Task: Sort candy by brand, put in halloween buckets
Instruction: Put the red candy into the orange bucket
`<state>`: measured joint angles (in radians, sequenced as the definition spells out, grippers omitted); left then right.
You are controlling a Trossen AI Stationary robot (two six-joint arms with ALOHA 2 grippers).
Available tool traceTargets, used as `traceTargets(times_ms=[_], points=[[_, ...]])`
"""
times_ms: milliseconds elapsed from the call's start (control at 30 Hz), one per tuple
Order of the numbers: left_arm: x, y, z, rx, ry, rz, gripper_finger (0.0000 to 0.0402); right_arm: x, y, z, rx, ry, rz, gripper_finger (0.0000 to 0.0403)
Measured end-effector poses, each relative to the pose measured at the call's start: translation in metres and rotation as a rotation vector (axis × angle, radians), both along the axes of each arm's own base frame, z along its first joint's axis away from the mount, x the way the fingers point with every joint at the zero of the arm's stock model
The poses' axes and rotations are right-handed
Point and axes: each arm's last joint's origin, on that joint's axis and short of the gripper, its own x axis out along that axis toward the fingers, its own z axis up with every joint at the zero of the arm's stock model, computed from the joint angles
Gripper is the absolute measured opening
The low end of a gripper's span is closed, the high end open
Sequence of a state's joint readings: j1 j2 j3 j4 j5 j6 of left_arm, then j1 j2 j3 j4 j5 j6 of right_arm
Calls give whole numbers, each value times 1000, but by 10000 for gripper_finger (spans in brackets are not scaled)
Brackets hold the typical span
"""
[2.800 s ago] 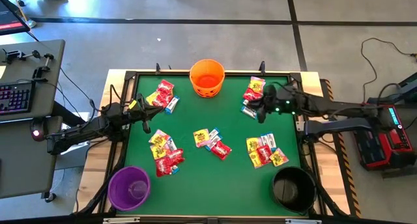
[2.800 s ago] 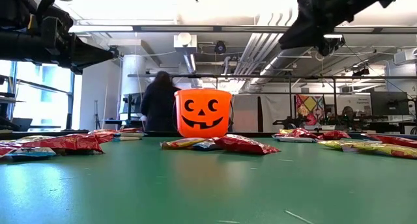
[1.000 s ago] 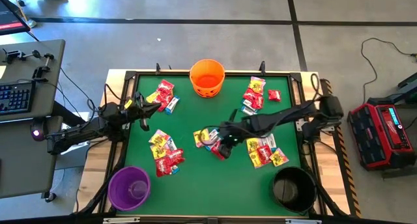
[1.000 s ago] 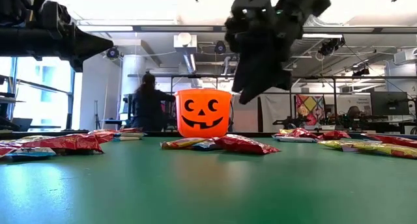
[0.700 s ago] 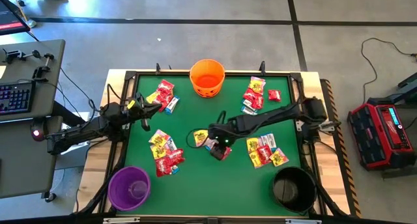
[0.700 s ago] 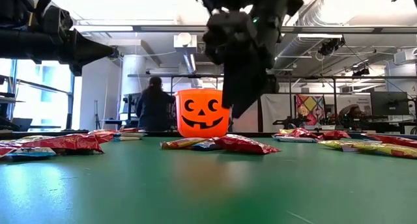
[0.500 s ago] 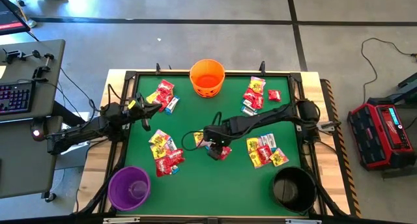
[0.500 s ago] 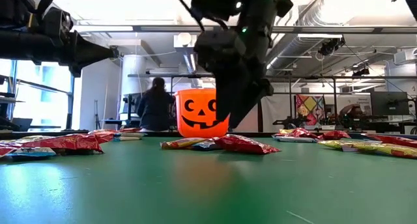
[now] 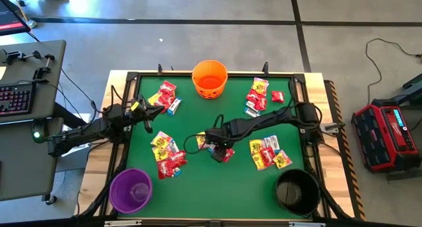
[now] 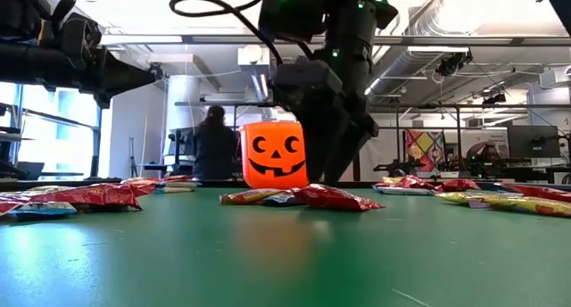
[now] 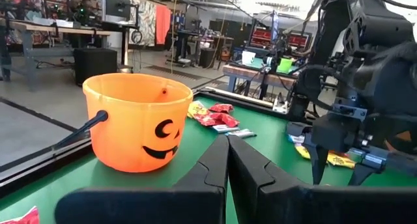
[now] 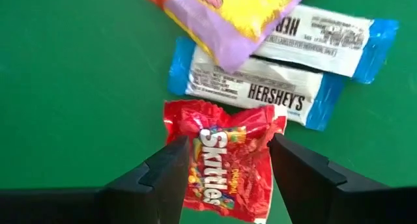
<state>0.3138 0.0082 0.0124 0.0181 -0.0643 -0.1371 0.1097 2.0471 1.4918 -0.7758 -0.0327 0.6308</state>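
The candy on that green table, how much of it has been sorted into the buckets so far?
Almost none, it seems. The purple bucket and black bucket look empty, and the orange bucket shows nothing either. Candy piles lie across the table. The right gripper is open around a red packet, not yet gripping it. The left gripper waits shut.

Candy (image 9: 169, 160) scattered flat on mat; buckets (image 9: 210, 78) upright (three).

We note a red Skittles packet (image 12: 225, 165) with multicoloured print between the black fingers (image 12: 159, 175) of the right gripper (image 12: 228, 178), white-and-blue Hershey's bars (image 12: 257, 87) just beyond it, a yellow-and-purple packet (image 12: 228, 19) farther, all on green table (image 12: 65, 87).
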Motion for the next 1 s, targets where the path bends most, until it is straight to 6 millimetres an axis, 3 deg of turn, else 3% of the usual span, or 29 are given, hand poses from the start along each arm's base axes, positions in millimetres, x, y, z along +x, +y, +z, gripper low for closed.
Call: traceTargets(times_ms=[300,733,867,1000], points=[[0,0,0,0,0,0,1,2,0,-9,-14,15,32,180],[0,0,0,-1,-1,-1,1,2,-1,-8,24,16,66,15],[0,0,0,0,0,0,1,-1,0,2,81,10,59,5],[0,0,0,-1,0,0,1,-7,0,27,109,-45,47,4]])
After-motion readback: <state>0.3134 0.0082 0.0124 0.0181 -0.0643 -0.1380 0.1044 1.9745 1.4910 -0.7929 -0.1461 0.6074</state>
